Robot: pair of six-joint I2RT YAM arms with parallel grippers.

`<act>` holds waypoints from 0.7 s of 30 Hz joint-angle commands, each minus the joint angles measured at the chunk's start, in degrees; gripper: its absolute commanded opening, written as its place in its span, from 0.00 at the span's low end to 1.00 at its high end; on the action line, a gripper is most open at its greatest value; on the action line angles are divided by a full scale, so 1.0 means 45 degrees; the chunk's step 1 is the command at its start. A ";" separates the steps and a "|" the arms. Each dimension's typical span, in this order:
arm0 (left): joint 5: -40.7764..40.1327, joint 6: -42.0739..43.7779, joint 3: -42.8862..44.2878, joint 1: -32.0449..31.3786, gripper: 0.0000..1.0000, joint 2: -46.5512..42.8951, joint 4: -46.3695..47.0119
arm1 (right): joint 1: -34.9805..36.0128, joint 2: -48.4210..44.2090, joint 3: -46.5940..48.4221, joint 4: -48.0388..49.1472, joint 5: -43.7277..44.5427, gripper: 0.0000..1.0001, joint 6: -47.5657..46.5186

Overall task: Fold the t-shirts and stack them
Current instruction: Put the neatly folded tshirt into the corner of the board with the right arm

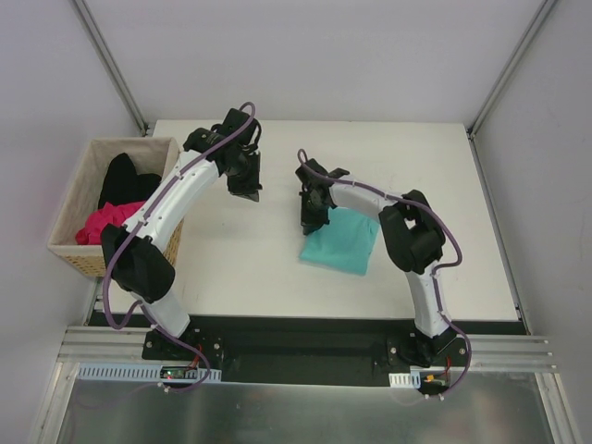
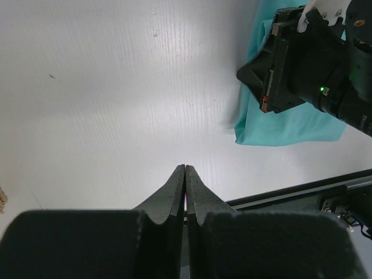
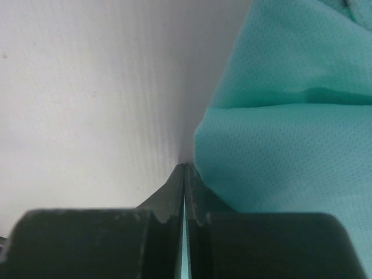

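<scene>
Lying folded in a flat rectangle right of centre on the bench [image 1: 250, 268], the teal t-shirt [image 1: 344, 242] is the only garment laid out. The right gripper [image 1: 313, 220] is fully closed, its tips at the shirt's far-left edge. The right wrist view does not settle whether any cloth is nipped between them.

Main hazard: if cloth is caught, or the tips rub the edge on lifting away, the top layer may drag and the fold may open. A sideways pull could also skew the shirt on the smooth bench.

The left gripper [image 1: 248, 192] hangs over bare bench, closed and holding nothing, well apart from the shirt.

The pink t-shirt [image 1: 104, 224] and black t-shirt [image 1: 125, 178] lie touching in the wicker basket [image 1: 65, 248] at the bench's left edge. A grab there may lift both together.

The left arm's forearm crosses above the basket's near-right rim, so a low reach could nudge the basket. Both arms work close at mid-bench, so there is a risk of them meeting.
</scene>
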 commanded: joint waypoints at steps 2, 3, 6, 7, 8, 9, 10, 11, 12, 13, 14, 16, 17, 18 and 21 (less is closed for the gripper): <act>0.0028 0.0332 0.0601 -0.0047 0.00 0.0135 -0.0129 | -0.0644 -0.0329 -0.1234 -0.0371 0.0822 0.00 0.0304; 0.0048 0.0371 0.0621 -0.0047 0.00 0.0174 -0.0129 | -0.0780 -0.0369 -0.1332 -0.0313 0.0842 0.01 0.0343; 0.0087 0.0449 0.0777 -0.0047 0.00 0.0311 -0.0110 | -0.0995 -0.0486 -0.1625 -0.0331 0.0842 0.00 0.0382; 0.0087 0.0469 0.0855 -0.0047 0.00 0.0350 -0.0129 | -0.1016 -0.0526 -0.1722 -0.0293 0.0842 0.00 0.0440; 0.0106 0.0488 0.0875 -0.0047 0.00 0.0389 -0.0129 | -0.1055 -0.0584 -0.1897 -0.0293 0.1248 0.00 0.0441; 0.0126 0.0508 0.0895 -0.0047 0.00 0.0409 -0.0129 | -0.1132 -0.0662 -0.1996 -0.0254 0.1291 0.00 0.0460; 0.0145 0.0508 0.0933 -0.0047 0.00 0.0467 -0.0110 | -0.1172 -0.0721 -0.2093 -0.0235 0.1350 0.00 0.0499; 0.0184 0.0508 0.0953 -0.0047 0.00 0.0506 -0.0129 | -0.1192 -0.0760 -0.2268 -0.0215 0.1369 0.00 0.0538; 0.0204 0.0527 0.0992 -0.0047 0.00 0.0545 -0.0129 | -0.1250 -0.0780 -0.2347 -0.0195 0.1428 0.00 0.0577; 0.0281 0.0547 0.1050 -0.0047 0.00 0.0584 -0.0129 | -0.1270 -0.0857 -0.2426 -0.0195 0.1467 0.00 0.0597; 0.0321 0.0566 0.1090 -0.0047 0.00 0.0681 -0.0129 | -0.1289 -0.0897 -0.2523 -0.0195 0.1525 0.00 0.0636; 0.0379 0.0605 0.1226 -0.0047 0.00 0.0760 -0.0149 | -0.1328 -0.0994 -0.2719 -0.0195 0.1720 0.00 0.0714; 0.0399 0.0625 0.1285 -0.0047 0.00 0.0838 -0.0149 | -0.1348 -0.1014 -0.2777 -0.0195 0.1818 0.00 0.0772; 0.0438 0.0644 0.1324 -0.0047 0.00 0.0858 -0.0129 | -0.1348 -0.1053 -0.2817 -0.0234 0.1916 0.00 0.0792; 0.0458 0.0664 0.1422 -0.0028 0.00 0.0916 -0.0149 | -0.1309 -0.1054 -0.2564 -0.0545 0.2365 0.01 0.0696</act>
